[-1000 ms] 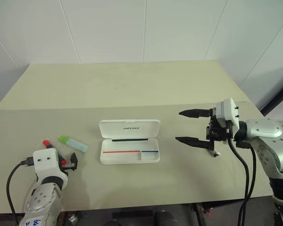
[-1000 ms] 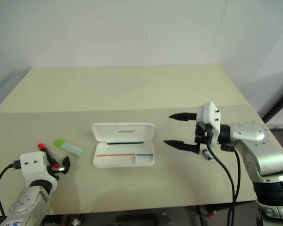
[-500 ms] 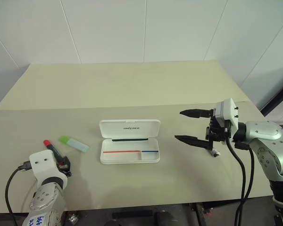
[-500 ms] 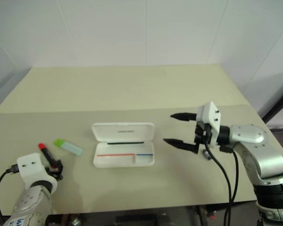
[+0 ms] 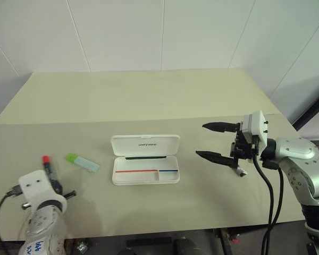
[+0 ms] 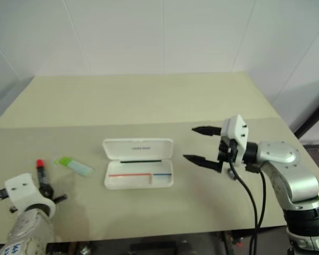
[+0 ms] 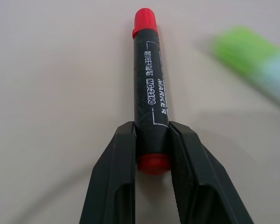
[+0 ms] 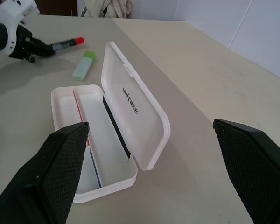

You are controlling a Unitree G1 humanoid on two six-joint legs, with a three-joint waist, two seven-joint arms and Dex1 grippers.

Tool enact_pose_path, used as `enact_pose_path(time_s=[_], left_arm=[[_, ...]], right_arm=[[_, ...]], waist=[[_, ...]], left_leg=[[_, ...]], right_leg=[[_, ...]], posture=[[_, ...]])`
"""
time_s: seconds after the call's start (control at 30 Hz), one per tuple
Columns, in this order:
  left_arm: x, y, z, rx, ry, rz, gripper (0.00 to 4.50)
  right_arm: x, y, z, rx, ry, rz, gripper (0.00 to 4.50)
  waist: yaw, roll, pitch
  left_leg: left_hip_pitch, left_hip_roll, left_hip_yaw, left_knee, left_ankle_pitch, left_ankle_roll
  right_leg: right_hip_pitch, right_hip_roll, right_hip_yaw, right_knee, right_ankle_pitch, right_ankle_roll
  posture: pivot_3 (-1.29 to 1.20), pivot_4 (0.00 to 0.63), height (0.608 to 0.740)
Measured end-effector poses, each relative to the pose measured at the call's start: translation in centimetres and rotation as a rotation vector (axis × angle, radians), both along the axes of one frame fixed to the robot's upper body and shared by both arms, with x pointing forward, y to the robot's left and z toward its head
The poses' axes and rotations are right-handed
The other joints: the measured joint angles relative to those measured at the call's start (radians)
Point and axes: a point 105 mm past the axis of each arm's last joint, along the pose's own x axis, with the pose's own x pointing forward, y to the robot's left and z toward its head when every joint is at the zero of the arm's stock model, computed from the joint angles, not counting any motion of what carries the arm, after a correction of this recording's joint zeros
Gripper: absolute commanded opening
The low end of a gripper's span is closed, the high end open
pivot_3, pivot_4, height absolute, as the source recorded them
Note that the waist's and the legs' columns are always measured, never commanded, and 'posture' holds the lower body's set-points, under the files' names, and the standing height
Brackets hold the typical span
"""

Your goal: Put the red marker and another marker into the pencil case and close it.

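Left gripper (image 7: pixel 152 154) has closed over the last second: a second ago its fingers stood wide around the red marker (image 7: pixel 150 98), and now the left wrist view shows both black fingers pressed against the barrel just above the red end. The marker is clamped near its tail, with the capped end pointing away from the wrist.

In the head views the marker (image 5: pixel 47 169) sits at the lower left of the frame and now stands steeper than it lay a second ago, red cap uppermost. Judgement: it has been tipped or begun to lift off the table (image 5: pixel 149 101); whether its far end still touches the surface cannot be told.

The green highlighter (image 5: pixel 82 162) lies untouched on the table just right of the gripped marker, lower left of frame, apart from it.

The pencil case (image 5: pixel 145 168) is at frame centre, lid swung open and lying back, tray empty with the red and blue stripe visible. Nothing is in it yet.

Right gripper (image 5: pixel 218 142) hovers at centre right, beside the case and not touching it, fingers spread wide and holding nothing. It has not moved in the last second.

Meaning for the task: the first pick looks secured. Next step, by judgement, is to carry the red marker rightward to the open tray. The grip is near one end, so the marker may pivot in the fingers on the way. Highlighter and lid closing remain to be done.
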Motion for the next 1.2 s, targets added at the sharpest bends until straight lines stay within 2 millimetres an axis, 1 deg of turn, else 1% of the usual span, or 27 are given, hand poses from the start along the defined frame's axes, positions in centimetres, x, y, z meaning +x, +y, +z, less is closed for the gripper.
enact_pose_path(time_s=[0.07, 0.13, 0.2, 0.27, 0.3, 0.37, 0.47, 0.53, 0.6, 0.67, 0.73, 0.77, 0.87, 0.93, 1.0, 1.13, 1.2], left_arm=[[0.6, 0.1, 1.6, 0.066, -0.048, -0.036, 0.66], [1.5, -0.3, 3.0, 0.131, -0.097, -0.107, 0.66], [2.6, -1.4, 4.4, 0.197, -0.150, -0.220, 0.66], [3.9, -3.3, 6.1, 0.266, -0.225, -0.369, 0.66], [4.3, -3.9, 6.7, 0.293, -0.248, -0.416, 0.66], [4.6, -4.8, 7.5, 0.314, -0.305, -0.490, 0.66], [5.6, -6.0, 8.4, 0.296, -0.379, -0.631, 0.66], [6.2, -6.9, 10.3, 0.302, -0.449, -0.737, 0.66], [6.3, -7.9, 12.3, 0.365, -0.492, -0.850, 0.66], [6.1, -9.6, 13.5, 0.452, -0.499, -1.006, 0.66], [5.8, -11.7, 13.5, 0.518, -0.472, -1.179, 0.66], [5.7, -12.5, 13.2, 0.521, -0.462, -1.242, 0.66], [5.5, -13.8, 12.2, 0.507, -0.418, -1.391, 0.66], [5.3, -14.3, 11.9, 0.544, -0.384, -1.482, 0.66], [4.6, -14.9, 11.6, 0.604, -0.359, -1.588, 0.66], [3.8, -15.1, 9.8, 0.701, -0.270, -1.770, 0.66], [3.8, -14.9, 8.8, 0.731, -0.217, -1.837, 0.66]], right_arm=[[0.2, -0.1, -0.1, 0.014, -0.002, -0.008, 4.50], [0.3, -0.2, -0.3, 0.013, -0.003, -0.018, 4.50], [0.5, -0.4, -0.5, 0.013, -0.004, -0.029, 4.50], [0.8, -0.7, -0.7, 0.016, -0.009, -0.044, 4.50], [0.8, -0.8, -0.7, 0.014, -0.011, -0.050, 4.50], [1.1, -1.0, -0.8, 0.014, -0.020, -0.071, 4.50], [1.5, -1.9, -0.9, 0.020, -0.023, -0.117, 4.50], [1.6, -2.1, -0.8, 0.024, -0.033, -0.131, 4.50], [1.6, -2.3, -0.8, 0.023, -0.038, -0.143, 4.50], [1.6, -2.5, -1.2, 0.022, -0.030, -0.156, 4.50], [1.7, -2.6, -1.5, 0.018, -0.024, -0.168, 4.50], [1.7, -2.7, -1.5, 0.018, -0.021, -0.173, 4.50], [1.6, -3.0, -1.8, 0.018, -0.015, -0.185, 4.50], [1.7, -3.1, -1.7, 0.021, -0.018, -0.195, 4.50], [1.7, -3.5, -1.6, 0.027, -0.022, -0.212, 4.50], [1.5, -3.8, -1.9, 0.030, -0.018, -0.236, 4.50], [1.3, -3.9, -2.1, 0.030, -0.014, -0.246, 4.50]], waist=[[0.004, 0.000, 0.000], [0.013, 0.000, 0.000], [0.022, 0.000, 0.000], [0.027, 0.000, 0.000], [0.026, 0.000, 0.000], [0.025, 0.000, 0.000], [0.025, 0.000, 0.000], [0.026, 0.000, 0.000], [0.025, 0.000, 0.000], [0.025, 0.000, 0.000], [0.025, 0.000, 0.000], [0.023, 0.001, 0.000], [0.022, 0.001, 0.001], [0.022, 0.001, 0.001], [0.022, 0.001, 0.001], [0.023, 0.002, 0.001], [0.023, 0.002, 0.001]], left_leg=[[0.000, 0.000, 0.000, 0.000, 0.000, 0.000], [0.000, 0.000, 0.000, 0.000, 0.000, 0.000], [0.000, 0.000, 0.000, 0.000, 0.000, -0.001], [0.000, 0.000, 0.000, -0.001, 0.000, -0.001], [0.000, 0.000, 0.000, -0.001, 0.000, -0.001], [0.000, 0.000, 0.001, -0.002, 0.000, -0.001], [-0.001, 0.001, 0.000, -0.003, 0.000, -0.001], [-0.001, 0.001, 0.000, -0.002, 0.000, -0.001], [-0.001, 0.001, 0.000, -0.002, 0.000, -0.001], [-0.001, 0.000, 0.001, -0.003, 0.000, -0.001], [-0.001, 0.000, 0.001, -0.003, 0.000, -0.001], [-0.001, 0.001, 0.001, -0.004, 0.000, -0.001], [-0.002, 0.001, 0.001, -0.004, 0.000, -0.001], [-0.001, 0.001, 0.001, -0.003, 0.000, -0.001], [-0.001, 0.001, 0.001, -0.003, 0.000, -0.001], [-0.001, 0.001, 0.001, -0.004, 0.000, -0.001], [-0.001, 0.001, 0.001, -0.004, 0.000, -0.001]], right_leg=[[0.000, 0.000, 0.000, 0.000, 0.000, 0.000], [0.000, -0.001, 0.000, -0.001, 0.000, 0.000], [0.000, -0.001, 0.000, -0.001, 0.001, 0.000], [0.000, -0.001, 0.000, -0.001, 0.001, 0.000], [0.000, -0.001, 0.000, -0.002, 0.001, 0.000], [0.000, -0.001, 0.000, -0.003, 0.001, 0.000], [-0.001, 0.000, -0.001, -0.002, 0.001, 0.000], [-0.002, 0.000, -0.001, -0.002, 0.001, 0.000], [-0.001, -0.001, -0.001, -0.002, 0.001, 0.000], [-0.001, -0.001, -0.001, -0.003, 0.001, 0.000], [-0.001, -0.001, -0.001, -0.003, 0.001, 0.000], [-0.001, -0.001, -0.001, -0.003, 0.001, 0.000], [-0.002, 0.000, -0.001, -0.003, 0.001, 0.000], [-0.002, 0.000, -0.001, -0.002, 0.001, 0.000], [-0.002, 0.000, -0.001, -0.003, 0.001, 0.000], [-0.002, 0.000, -0.001, -0.003, 0.000, -0.001], [-0.002, 0.000, -0.001, -0.003, 0.000, -0.001]], posture=[[0.00, 0.150, 0.740], [0.00, 0.150, 0.740], [0.00, 0.150, 0.740], [0.00, 0.150, 0.740], [0.00, 0.150, 0.740], [0.00, 0.150, 0.740], [0.00, 0.150, 0.740], [0.00, 0.150, 0.740], [0.00, 0.150, 0.740], [0.00, 0.150, 0.740], [0.00, 0.150, 0.740], [0.00, 0.150, 0.740], [0.00, 0.150, 0.740], [0.00, 0.150, 0.740], [0.00, 0.150, 0.740], [0.00, 0.150, 0.740], [0.00, 0.150, 0.740]])
